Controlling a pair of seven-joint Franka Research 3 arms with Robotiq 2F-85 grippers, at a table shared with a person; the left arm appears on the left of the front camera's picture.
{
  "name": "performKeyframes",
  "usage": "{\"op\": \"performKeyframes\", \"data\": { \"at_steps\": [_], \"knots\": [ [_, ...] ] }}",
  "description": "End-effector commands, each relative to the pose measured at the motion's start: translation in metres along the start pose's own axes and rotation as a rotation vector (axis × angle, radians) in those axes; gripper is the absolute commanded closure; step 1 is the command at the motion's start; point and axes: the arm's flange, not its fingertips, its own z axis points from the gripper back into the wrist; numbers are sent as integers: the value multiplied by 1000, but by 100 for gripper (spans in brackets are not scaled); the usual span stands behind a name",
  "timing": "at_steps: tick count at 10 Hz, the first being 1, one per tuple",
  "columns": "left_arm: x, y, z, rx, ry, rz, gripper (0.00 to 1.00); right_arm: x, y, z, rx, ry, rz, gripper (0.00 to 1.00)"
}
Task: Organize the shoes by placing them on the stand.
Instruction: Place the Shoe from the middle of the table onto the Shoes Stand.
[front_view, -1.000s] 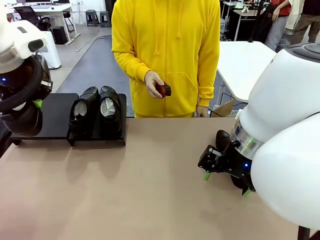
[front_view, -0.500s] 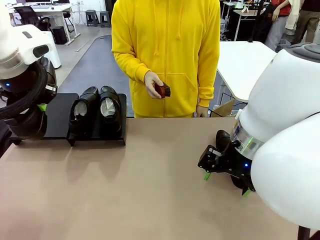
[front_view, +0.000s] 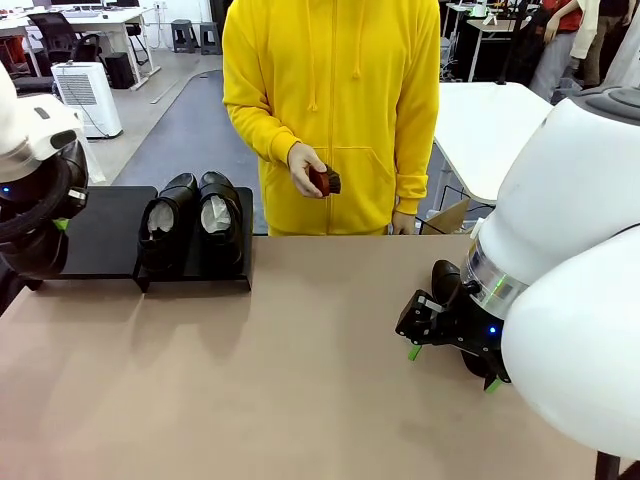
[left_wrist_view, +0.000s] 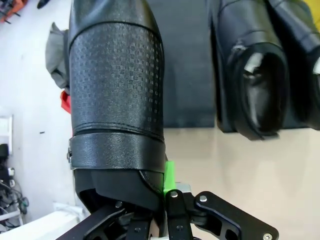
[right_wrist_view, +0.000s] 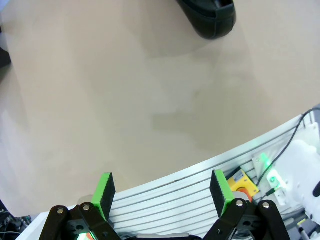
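Left wrist view: held shoe (left_wrist_view: 117, 85) clamped at one end in left gripper (left_wrist_view: 162, 187), jaws closed tight on it, hanging by the bare left half of the stand (left_wrist_view: 187, 65) near bench's far-left corner. Lower sole-flat, parallel to the two shoes (front_view: 218, 215) on stand's right half, clear of the neighbour before release. Right wrist view adds right gripper (right_wrist_view: 162, 187), wide open and empty above bench (right_wrist_view: 100, 100), fourth shoe (right_wrist_view: 210, 17) heel just ahead. Front view adds person's hand (front_view: 305, 165) holding brush (front_view: 325, 180).

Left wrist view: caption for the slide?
Left gripper shut on a black shoe, beside the stand carrying two shoes.
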Motion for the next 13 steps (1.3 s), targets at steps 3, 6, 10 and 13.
{"op": "performKeyframes", "data": {
  "at_steps": [3,6,10,13],
  "knots": [
    [30,23,-33,68,-127,-95,100,3,1,-1,4,-4,11,0],
    [44,28,-69,127,-114,-150,100,3,1,-1,4,-4,11,0],
    [53,32,-96,133,-77,-143,100,3,1,-1,4,-4,11,0],
    [61,32,-111,115,-50,-122,100,3,1,-1,4,-4,11,0]
  ]
}}
